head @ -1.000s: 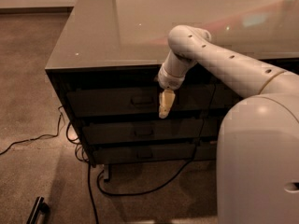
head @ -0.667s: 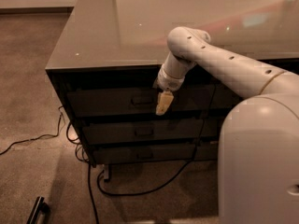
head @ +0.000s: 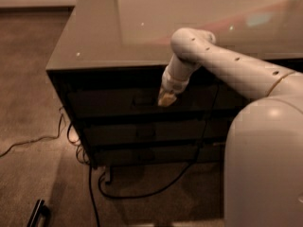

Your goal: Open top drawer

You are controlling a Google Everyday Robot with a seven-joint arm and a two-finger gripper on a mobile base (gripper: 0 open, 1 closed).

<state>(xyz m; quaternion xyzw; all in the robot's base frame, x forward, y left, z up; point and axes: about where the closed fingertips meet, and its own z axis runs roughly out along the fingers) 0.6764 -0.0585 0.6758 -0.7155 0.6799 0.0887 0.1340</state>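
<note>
The gripper (head: 165, 98) is hanging right in front of the top drawer (head: 102, 100), below the surface (head: 118, 27). The drawer's handle (head: 142, 102) is lying sideways, just left of the jaws. I cannot tell how wide the jaws are standing.

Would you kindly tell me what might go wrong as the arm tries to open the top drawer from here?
1. The gripper sits just right of the small handle of the top drawer, so it may slip off without hooking it.
2. A dark cable hangs across the drawer fronts and could snag as the drawer slides out.
</note>
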